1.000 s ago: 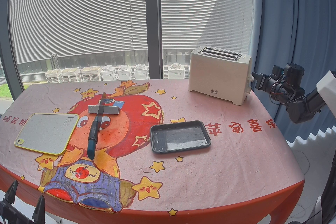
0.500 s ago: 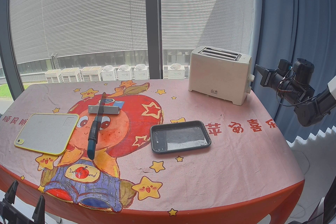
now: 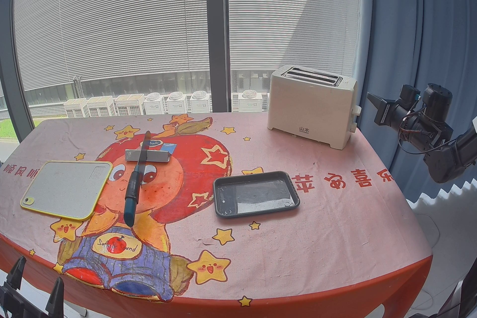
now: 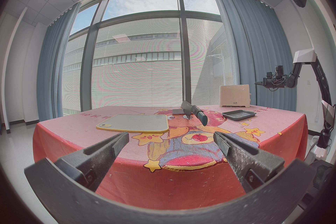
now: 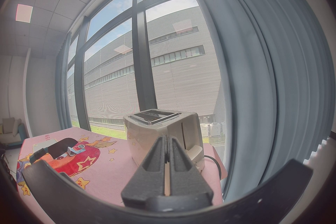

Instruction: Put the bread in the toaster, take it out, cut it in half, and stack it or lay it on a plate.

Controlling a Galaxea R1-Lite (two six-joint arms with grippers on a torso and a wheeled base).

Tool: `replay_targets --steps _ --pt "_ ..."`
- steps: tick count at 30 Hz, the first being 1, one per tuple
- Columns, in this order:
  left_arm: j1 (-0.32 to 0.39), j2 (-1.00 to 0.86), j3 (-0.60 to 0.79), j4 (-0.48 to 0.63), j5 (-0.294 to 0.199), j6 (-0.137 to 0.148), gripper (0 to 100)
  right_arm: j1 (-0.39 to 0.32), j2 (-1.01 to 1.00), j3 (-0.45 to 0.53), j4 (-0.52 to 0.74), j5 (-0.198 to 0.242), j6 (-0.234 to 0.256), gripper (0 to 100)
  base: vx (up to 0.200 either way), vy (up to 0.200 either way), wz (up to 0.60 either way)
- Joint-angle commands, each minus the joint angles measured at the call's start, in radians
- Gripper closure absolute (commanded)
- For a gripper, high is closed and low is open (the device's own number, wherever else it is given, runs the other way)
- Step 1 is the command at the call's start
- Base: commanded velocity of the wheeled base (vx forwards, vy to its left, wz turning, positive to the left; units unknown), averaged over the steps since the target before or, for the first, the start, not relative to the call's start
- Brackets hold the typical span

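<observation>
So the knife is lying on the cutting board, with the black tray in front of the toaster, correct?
Not quite: in the head view the knife lies on the tablecloth beside the cutting board. The black tray is in front of the toaster.

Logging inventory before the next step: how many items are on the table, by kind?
Cream two-slot toaster: 1
Black rectangular tray: 1
Pale yellow-rimmed cutting board: 1
Blue-handled knife: 1
Small grey knife rest: 1
Total: 5

Cream 2-slot toaster (image 3: 312, 105) — upright behind black tray (image 3: 256, 194)
</observation>
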Motion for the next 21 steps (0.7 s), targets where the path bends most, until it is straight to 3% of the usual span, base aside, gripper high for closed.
replay_targets --steps 1,21 --pt "0.0 -0.016 0.018 0.0 0.0 0.0 0 0.003 -0.01 0.006 -0.002 0.0 -0.001 100 0.0 0.0 0.0" --pt "0.0 -0.016 0.018 0.0 0.0 0.0 0 0.008 -0.012 0.023 -0.005 -0.015 -0.027 100 0.0 0.0 0.0"
